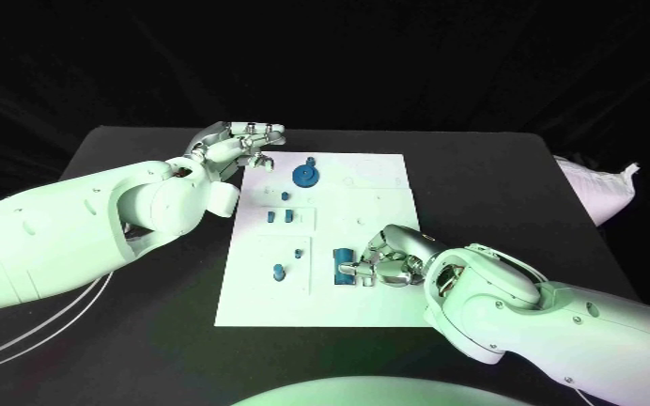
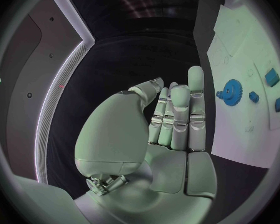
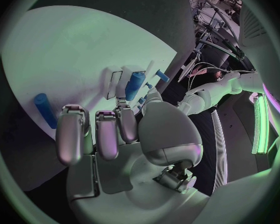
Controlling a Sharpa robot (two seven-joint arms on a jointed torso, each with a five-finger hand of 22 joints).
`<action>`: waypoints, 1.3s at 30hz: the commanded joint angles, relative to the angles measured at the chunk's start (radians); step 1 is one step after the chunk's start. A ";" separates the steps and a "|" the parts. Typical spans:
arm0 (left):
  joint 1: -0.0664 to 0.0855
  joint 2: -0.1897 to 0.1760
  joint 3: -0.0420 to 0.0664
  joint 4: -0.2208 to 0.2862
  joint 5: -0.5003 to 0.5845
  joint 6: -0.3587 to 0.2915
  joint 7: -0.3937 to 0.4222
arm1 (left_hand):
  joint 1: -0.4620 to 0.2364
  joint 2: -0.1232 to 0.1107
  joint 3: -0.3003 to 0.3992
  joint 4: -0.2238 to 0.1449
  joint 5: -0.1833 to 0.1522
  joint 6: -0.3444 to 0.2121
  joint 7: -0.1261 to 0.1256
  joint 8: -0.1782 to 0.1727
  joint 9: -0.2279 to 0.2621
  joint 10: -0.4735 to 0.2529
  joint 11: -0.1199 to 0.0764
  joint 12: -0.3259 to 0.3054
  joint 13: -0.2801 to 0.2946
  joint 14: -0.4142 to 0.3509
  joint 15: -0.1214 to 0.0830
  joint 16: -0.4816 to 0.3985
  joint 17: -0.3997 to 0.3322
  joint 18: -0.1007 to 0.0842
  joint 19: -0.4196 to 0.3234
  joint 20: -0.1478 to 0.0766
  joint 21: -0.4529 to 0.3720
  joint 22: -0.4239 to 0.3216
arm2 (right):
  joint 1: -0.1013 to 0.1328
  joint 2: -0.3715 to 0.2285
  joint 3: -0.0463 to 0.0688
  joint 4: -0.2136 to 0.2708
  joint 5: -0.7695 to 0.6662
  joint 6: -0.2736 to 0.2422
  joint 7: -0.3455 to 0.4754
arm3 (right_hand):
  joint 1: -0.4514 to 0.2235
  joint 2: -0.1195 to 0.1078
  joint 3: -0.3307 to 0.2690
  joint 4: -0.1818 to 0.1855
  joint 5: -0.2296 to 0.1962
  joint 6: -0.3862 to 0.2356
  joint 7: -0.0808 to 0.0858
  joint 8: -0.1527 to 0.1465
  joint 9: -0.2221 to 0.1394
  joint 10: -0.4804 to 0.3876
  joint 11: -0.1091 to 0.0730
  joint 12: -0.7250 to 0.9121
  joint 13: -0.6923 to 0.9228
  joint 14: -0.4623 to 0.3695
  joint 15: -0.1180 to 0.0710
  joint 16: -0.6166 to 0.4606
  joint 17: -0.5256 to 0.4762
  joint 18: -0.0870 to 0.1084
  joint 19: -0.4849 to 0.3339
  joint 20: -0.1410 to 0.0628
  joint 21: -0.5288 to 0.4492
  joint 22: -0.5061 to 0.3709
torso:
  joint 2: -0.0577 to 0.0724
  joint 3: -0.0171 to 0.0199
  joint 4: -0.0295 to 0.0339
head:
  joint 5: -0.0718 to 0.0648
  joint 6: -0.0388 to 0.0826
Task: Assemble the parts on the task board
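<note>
The white task board (image 1: 363, 201) lies in the middle of the black table. A blue gear (image 1: 307, 176) sits near its far edge, and small blue parts (image 1: 278, 216) lie below it. My left hand (image 1: 244, 148) hovers at the board's far left corner, holding nothing. In the left wrist view the left hand (image 2: 171, 119) has its fingers raised, with the gear (image 2: 230, 91) beyond them. My right hand (image 1: 389, 260) hovers over the board's near part, fingertips beside a long blue block (image 1: 346, 266). In the right wrist view the right hand (image 3: 102, 132) holds nothing, and the blue block (image 3: 135, 84) lies just past its fingertips.
More small blue parts (image 1: 279, 273) lie on the board's near left. A blue cylinder (image 3: 45, 109) lies on the board (image 3: 65, 50) beside my right hand. A white cloth (image 1: 596, 185) hangs at the table's right edge. Bare black table surrounds the board.
</note>
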State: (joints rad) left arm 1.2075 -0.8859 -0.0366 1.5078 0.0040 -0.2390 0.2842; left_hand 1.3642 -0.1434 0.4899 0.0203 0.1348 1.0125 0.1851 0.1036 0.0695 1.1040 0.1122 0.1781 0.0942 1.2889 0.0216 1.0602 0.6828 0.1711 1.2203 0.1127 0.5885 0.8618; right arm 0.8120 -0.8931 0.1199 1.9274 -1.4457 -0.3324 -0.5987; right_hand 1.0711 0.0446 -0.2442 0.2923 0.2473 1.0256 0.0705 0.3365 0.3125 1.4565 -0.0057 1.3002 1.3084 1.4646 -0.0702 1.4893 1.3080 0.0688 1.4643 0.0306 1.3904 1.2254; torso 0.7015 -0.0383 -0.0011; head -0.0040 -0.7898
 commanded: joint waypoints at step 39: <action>-0.003 -0.002 -0.001 0.001 -0.003 0.020 0.003 | -0.003 0.006 -0.006 0.002 -0.001 -0.007 0.001 0.005 -0.001 -0.005 -0.001 0.007 -0.001 -0.006 -0.001 -0.001 -0.002 0.011 0.002 0.006 -0.004 -0.001 | 0.027 -0.239 0.001 0.068 -0.014 -0.036 0.137 | 0.252 0.033 0.084 -0.114 0.024 -0.046 0.024 -0.065 -0.002 -0.064 0.017 -0.168 -0.041 0.063 0.009 -0.038 0.040 0.009 -0.024 0.010 -0.045 -0.057 | -0.006 0.0052 -0.0283 | -0.031 0.020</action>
State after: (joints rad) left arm 1.2060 -0.8885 -0.0377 1.5068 0.0039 -0.2370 0.2825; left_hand 1.3642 -0.1434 0.4900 0.0203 0.1348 1.0125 0.1851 0.1036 0.0695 1.1042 0.1122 0.1781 0.0942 1.2889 0.0216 1.0602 0.6826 0.1712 1.2203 0.1127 0.5885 0.8620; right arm 0.8393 -1.1281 0.1217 1.9930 -1.4214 -0.3762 -0.4944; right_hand 1.3244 0.0867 -0.1620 0.1778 0.2697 0.9755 0.0959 0.2781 0.3114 1.3826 0.0128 1.1256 1.5127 1.4646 -0.0660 1.4481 1.3076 0.0688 1.4387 0.0411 1.3407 1.1657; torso 0.6956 -0.0352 -0.0228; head -0.0341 -0.7707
